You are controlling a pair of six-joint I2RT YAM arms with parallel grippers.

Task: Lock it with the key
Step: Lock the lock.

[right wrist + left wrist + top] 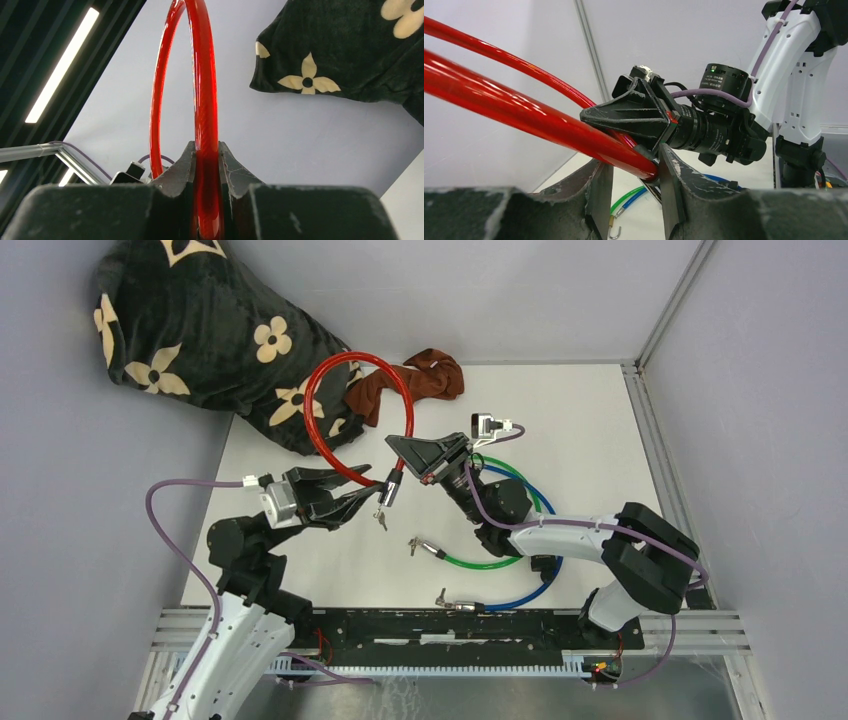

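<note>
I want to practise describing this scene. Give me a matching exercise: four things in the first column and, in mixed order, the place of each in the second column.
Things
1. red cable
2. green cable
3. brown cloth
4. flowered blanket

Places
A. heaped in the far left corner
B. flat on the table, next to the blue cable
C. lifted up, clamped in the right gripper
D. crumpled at the far edge, right of the blanket

Pairs: 1-C, 2-B, 3-D, 4-A
</note>
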